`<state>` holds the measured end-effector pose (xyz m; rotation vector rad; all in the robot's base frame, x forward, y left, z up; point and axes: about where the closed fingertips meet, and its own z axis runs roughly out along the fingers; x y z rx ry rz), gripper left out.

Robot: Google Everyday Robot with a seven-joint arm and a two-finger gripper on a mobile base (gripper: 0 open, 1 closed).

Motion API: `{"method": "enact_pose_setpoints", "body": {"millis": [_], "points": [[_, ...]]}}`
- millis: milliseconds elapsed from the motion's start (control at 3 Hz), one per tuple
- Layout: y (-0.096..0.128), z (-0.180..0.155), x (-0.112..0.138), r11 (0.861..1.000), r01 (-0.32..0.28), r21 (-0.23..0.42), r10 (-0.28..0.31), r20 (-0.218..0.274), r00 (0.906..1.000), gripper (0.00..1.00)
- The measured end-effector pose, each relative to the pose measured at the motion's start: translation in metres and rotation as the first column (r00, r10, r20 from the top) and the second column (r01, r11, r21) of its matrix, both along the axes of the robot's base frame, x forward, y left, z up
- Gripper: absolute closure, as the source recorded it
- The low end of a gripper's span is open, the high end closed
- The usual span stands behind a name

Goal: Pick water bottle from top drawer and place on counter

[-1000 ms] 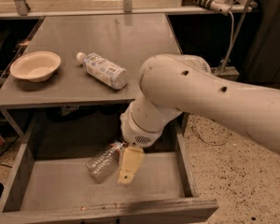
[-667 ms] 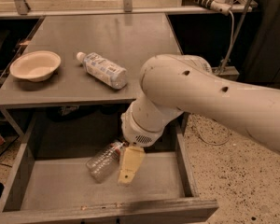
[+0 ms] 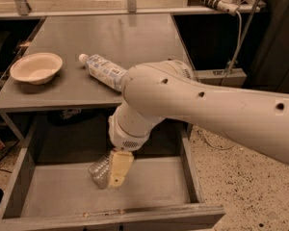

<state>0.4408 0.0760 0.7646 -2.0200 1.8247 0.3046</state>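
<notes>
Cream-coloured, the gripper [image 3: 116, 174] hangs low inside the wide shallow grey top drawer [image 3: 62, 192], at the end of a thick white arm [image 3: 192, 105] that comes in from the right and bends down over the desk's front edge. From this angle I cannot tell whether the gripper is spread or pinched together. It sits right against the small clear ribbed plastic water bottle [image 3: 99, 169], covering the bottle's right side.

That water bottle lies on its side on the drawer's plain grey floor, roughly in the middle and slightly toward the back, slanting across the floor. The drawer is pulled fully out below the desk.

Above it, the flat matte grey desk [image 3: 135, 40] carries two things. A shallow cream round bowl [image 3: 37, 67] stands upright near the left edge. A second plastic bottle wrapped in a large white-blue label [image 3: 102, 70] lies on its side near the middle, its white cap pointing back-left and its base hidden behind the arm. Bowl and labelled bottle are apart.

To the right lies speckled flooring [image 3: 231, 177].
</notes>
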Motion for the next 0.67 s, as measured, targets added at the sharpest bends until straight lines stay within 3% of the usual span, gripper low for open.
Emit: {"method": "enact_pose_setpoints", "body": {"millis": [667], "points": [[0.044,-0.031,0.016,0.994,-0.098,0.038,0.099,-0.009,0.9951,0.0]]}}
